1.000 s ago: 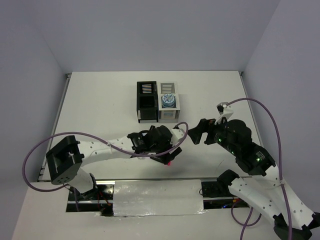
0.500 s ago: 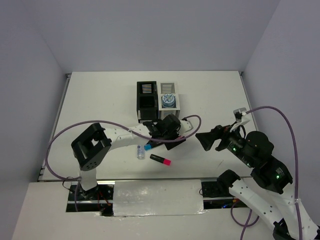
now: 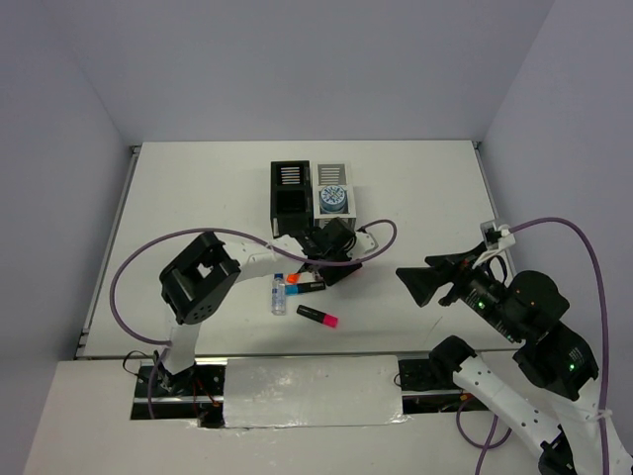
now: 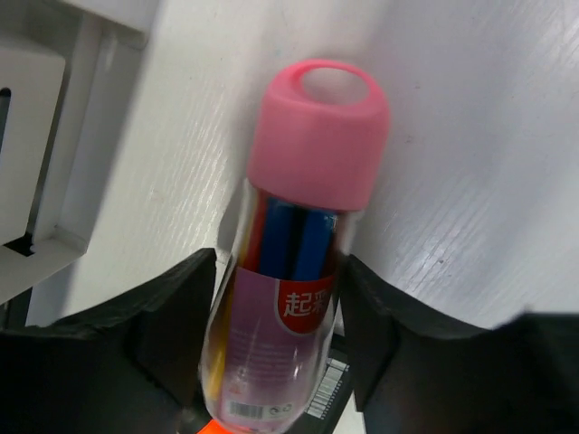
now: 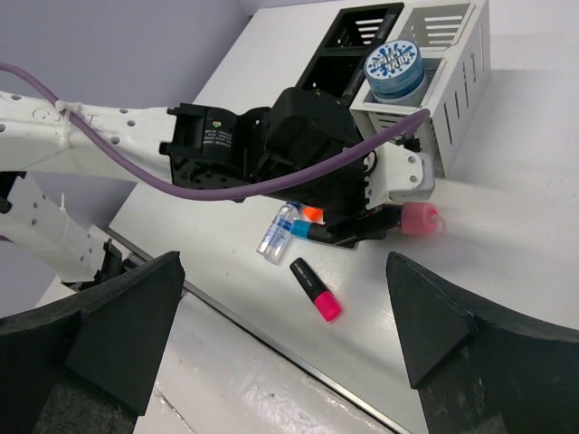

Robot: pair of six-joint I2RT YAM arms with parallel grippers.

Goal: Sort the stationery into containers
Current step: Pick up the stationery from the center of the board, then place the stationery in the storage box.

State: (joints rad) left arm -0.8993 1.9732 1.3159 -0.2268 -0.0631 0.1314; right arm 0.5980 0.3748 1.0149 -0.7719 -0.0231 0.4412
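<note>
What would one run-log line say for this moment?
left gripper closing on pink tube | right gripper open, empty | blue roll in white organiser

Left arm low, jaws closing on pink tube, right arm raised, jaws wide.

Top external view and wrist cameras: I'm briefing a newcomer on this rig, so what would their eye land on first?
The pink tube, lying on the table just in front of the white organiser, with the left gripper closing around it. Next, the blue roll standing in that organiser, and the pink-ended highlighter loose on the table nearer the arms.
</note>
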